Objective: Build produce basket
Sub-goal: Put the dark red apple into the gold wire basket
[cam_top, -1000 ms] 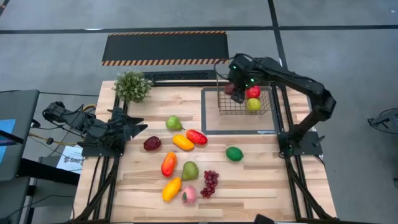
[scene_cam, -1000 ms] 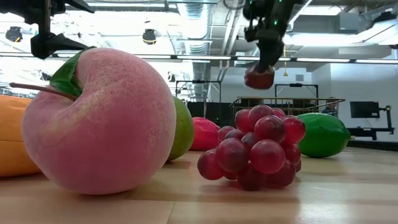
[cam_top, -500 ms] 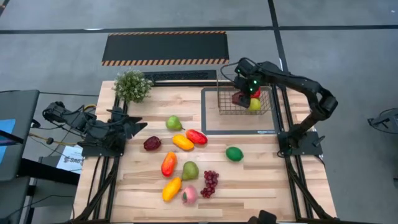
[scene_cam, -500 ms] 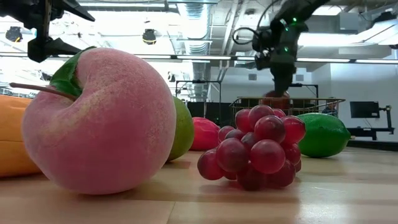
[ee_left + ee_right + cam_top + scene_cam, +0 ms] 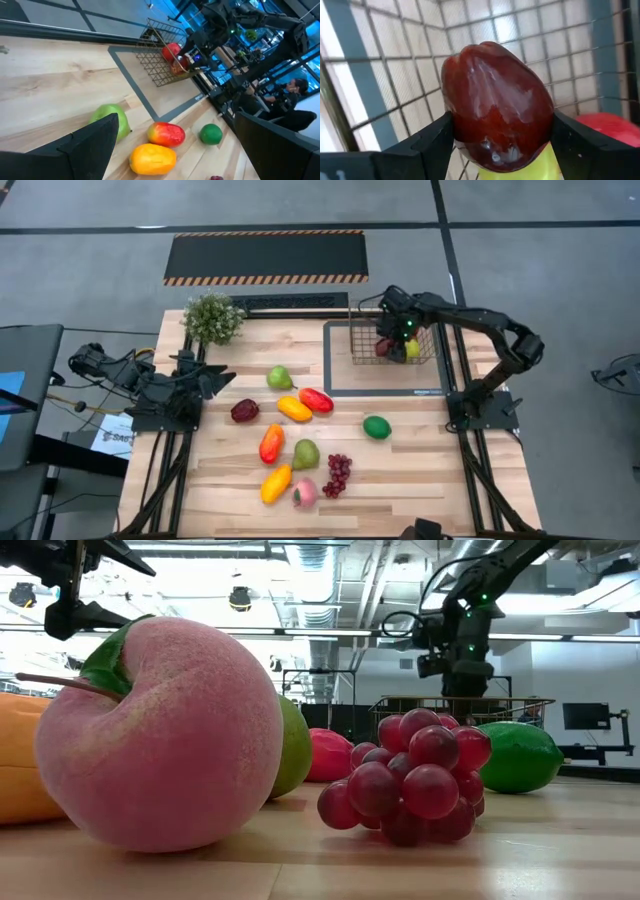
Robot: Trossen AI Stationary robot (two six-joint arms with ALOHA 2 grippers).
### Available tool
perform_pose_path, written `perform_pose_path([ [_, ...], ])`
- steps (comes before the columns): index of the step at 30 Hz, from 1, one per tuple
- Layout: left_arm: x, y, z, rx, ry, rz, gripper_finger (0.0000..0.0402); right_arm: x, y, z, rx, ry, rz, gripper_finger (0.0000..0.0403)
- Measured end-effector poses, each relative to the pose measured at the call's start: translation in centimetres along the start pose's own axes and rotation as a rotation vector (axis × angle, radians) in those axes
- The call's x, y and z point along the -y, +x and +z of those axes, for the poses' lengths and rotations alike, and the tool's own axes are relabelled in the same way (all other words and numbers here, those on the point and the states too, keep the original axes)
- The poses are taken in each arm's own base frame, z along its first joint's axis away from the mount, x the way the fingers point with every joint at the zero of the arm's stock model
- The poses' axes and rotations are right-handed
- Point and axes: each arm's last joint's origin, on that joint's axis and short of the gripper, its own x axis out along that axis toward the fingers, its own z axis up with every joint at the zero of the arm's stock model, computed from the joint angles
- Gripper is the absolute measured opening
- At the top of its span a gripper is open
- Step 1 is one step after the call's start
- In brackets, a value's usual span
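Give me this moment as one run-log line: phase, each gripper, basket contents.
phase: placing | right gripper: inside basket, shut on dark red fruit | left gripper: waiting at table's left edge, open | basket holds: red fruit, yellow-green fruit

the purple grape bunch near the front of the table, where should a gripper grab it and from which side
Probably straight down from above, closing across the narrow width of the purple toy grape bunch near its middle. In the high view it lies flat and elongated on the wooden table, with the pink toy peach close on one side, so fingers should drop carefully into that gap. Its lumpy berries should give the pads purchase.
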Motion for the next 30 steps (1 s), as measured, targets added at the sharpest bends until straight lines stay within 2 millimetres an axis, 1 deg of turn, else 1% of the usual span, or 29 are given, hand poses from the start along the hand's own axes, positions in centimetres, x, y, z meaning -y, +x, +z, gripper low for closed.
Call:
perform_pose_path([
  [4, 0.0, 0.0, 0.0, 0.01, -0.004, 0.005, 0.0385, -0.3, 1.0, -1.0, -0.037, -0.001, 0.02, 0.0292],
  [8, 0.0, 0.0, 0.1, 0.023, -0.009, 0.011, 0.0385, -0.5, 1.5, -1.3, -0.047, -0.001, 0.025, 0.0293],
  [14, 0.0, 0.0, 0.1, 0.026, -0.009, 0.013, 0.0385, -0.4, 1.5, -1.4, -0.067, 0.0, 0.0, 0.0305],
  [21, 0.0, 0.0, 0.1, 0.026, -0.01, 0.012, 0.0385, -0.3, 1.5, -1.4, -0.064, -0.008, -0.009, 0.0338],
  [25, 0.0, 0.0, 0.1, 0.026, -0.009, 0.012, 0.0385, -0.3, 1.5, -1.5, -0.092, -0.002, -0.033, 0.0359],
  [30, 0.0, 0.0, 0.1, 0.026, -0.01, 0.012, 0.0385, -0.2, 0.9, -1.3, -0.106, -0.002, -0.042, 0.0372],
])
